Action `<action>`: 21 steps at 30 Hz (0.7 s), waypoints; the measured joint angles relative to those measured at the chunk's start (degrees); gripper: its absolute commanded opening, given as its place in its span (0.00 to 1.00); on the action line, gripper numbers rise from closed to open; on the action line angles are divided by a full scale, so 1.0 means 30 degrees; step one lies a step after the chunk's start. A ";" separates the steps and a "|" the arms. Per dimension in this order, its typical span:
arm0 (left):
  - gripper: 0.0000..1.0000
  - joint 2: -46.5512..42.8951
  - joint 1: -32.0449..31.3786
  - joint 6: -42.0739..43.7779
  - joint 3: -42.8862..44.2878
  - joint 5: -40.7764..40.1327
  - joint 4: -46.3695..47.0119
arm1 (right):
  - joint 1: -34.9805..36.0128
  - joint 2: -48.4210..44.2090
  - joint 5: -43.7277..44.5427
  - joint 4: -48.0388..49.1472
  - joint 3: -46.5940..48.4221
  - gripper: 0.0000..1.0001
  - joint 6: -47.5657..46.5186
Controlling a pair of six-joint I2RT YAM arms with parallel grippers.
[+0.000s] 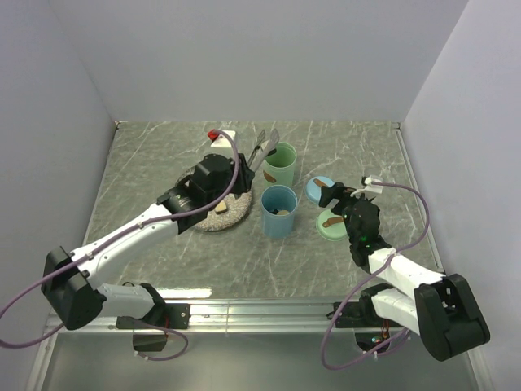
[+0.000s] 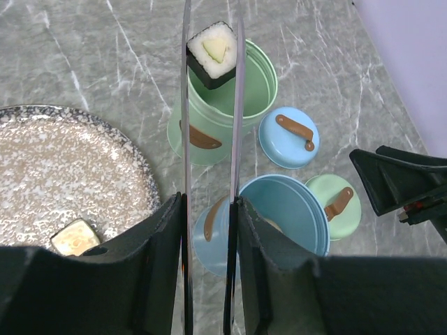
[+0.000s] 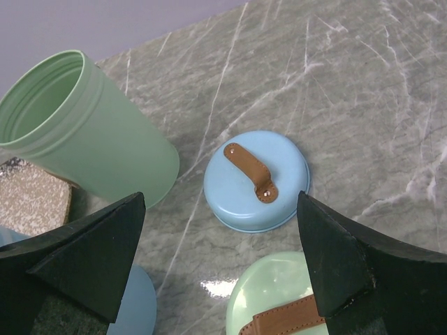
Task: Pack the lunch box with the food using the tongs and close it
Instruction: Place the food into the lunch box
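**Pinched cube (image 2: 213,54) above green cup (image 2: 262,94)**

The tongs (image 2: 186,139) have their joined end out of sight. The left gripper (image 2: 209,223) squeezes them. They run straight away from it, tips clamping the cube. The right gripper (image 3: 220,258) is spread wide above the blue lid (image 3: 257,180).

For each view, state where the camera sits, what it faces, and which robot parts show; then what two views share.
Top external: above, behind the bases, facing down at the table; both arms show.
Left wrist: on the left hand, facing along the tongs to the green cup; fingers show.
Right wrist: on the right hand, facing down at the blue lid; fingers show.
Both wrist views share that lid.
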 measured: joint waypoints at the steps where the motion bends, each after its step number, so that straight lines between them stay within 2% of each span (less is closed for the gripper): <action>1: 0.22 0.0204 -0.0044 0.0066 0.0117 0.0029 0.0036 | 0.0000 0.0036 0.0000 0.0000 0.0000 0.95 0.0000; 16: 0.23 0.2958 -0.0415 0.0991 0.2120 0.0386 0.0845 | 0.0000 0.0357 -0.0029 0.0015 0.0044 0.96 0.0000; 18: 0.25 0.3293 -0.0415 0.1049 0.2273 0.0437 0.0889 | 0.0000 0.0408 -0.0036 0.0007 0.0058 0.95 -0.0007; 21: 0.34 0.3636 -0.0415 0.1071 0.2331 0.0459 0.0903 | 0.0000 0.0459 -0.0044 0.0015 0.0168 0.95 -0.0007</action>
